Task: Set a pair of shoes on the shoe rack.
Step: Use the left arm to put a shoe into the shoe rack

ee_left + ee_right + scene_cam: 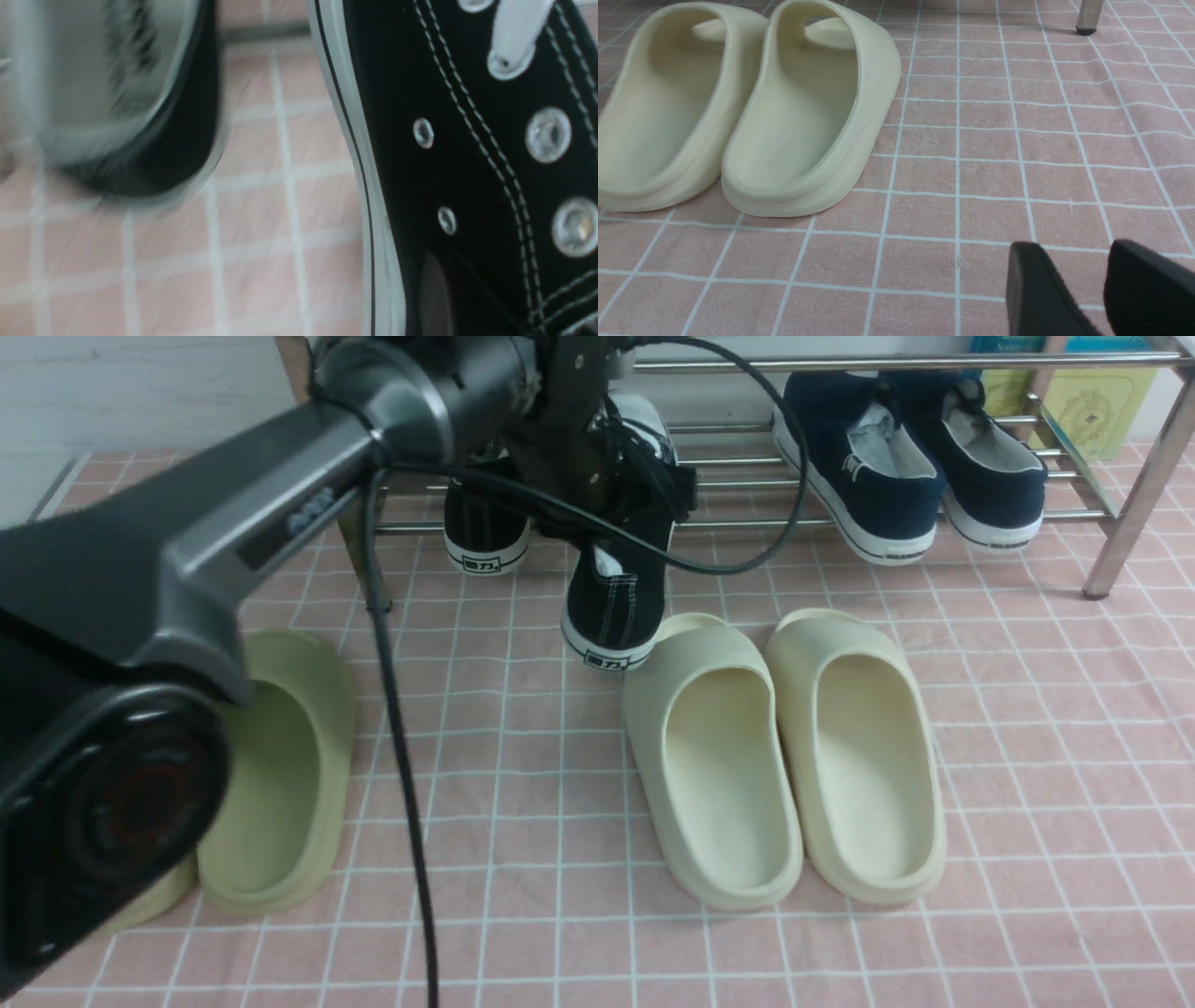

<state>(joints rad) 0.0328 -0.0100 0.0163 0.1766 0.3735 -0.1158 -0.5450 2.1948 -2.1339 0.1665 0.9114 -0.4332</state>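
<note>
Front view. The left arm (187, 569) crosses from the lower left to the upper centre. There we see the left gripper (624, 523) set over the opening of the held sneaker (611, 607). This sneaker hangs tilted, its heel toward us and low, just in front of the shoe rack (747, 523). The second sneaker (485, 537) sits at the rack's lower tier, left of the first and partly hidden by the arm. Two navy slip-ons (868, 476) rest on the rack at the upper right. The cream slides (709, 775) lie at centre on the pink checked cloth (1027, 756), and an olive slide (280, 775) lies at the left.

Left wrist view. The held sneaker (467, 163) fills the right half, sharp. A dark finger (432, 289) presses against its canvas at the lower edge, so we read the gripper as clamped on this shoe. The second sneaker (140, 93) is a blur at the upper left.

Right wrist view. The right gripper (1073, 261) shows at the lower right, its fingers parted over bare cloth and grasping nothing. The cream slides (794, 116) occupy the upper left, and a rack leg (1085, 21) stands at the upper right.
</note>
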